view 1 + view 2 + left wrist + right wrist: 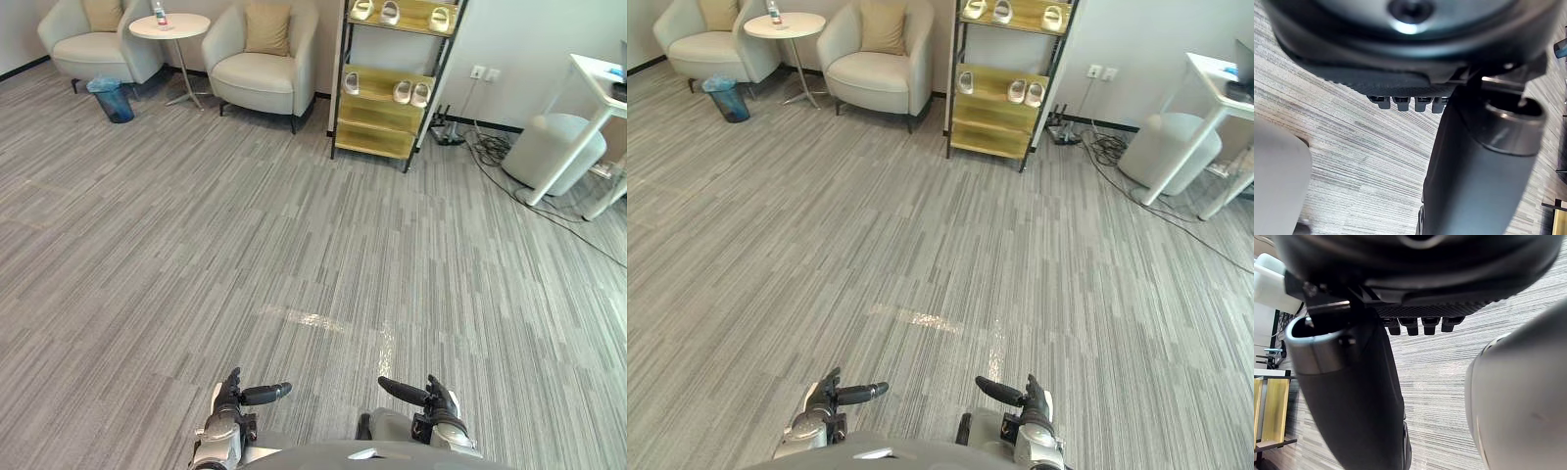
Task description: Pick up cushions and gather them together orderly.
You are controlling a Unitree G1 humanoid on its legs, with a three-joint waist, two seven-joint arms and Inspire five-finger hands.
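Two tan cushions are the things to gather: one (267, 27) leans upright against the back of the nearer cream armchair (257, 78) at about 11 o'clock, and the other (103, 13) sits the same way in the second armchair (90, 51) at about 10 o'clock. Both are well apart from the robot across the grey floor (294, 245). A small round counter (186, 26) carrying a bottle (160, 15) stands between the chairs, and a blue bin (115, 100) sits just in front of the farther one. At 1 o'clock is a wooden shelf rack (377, 137) with slippers. The left hand (228, 403) and right hand (439, 401) hang low at 6 o'clock, fingers relaxed and grasping nothing, thumbs pointing toward each other. The step in hand looks like the approach, with no cushion lifted yet. To do it well, I would walk toward the nearer chair first, square up to its seat, take the cushion by its sides with both hands, and steer wide of the counter's legs and the bin when crossing to the second chair.
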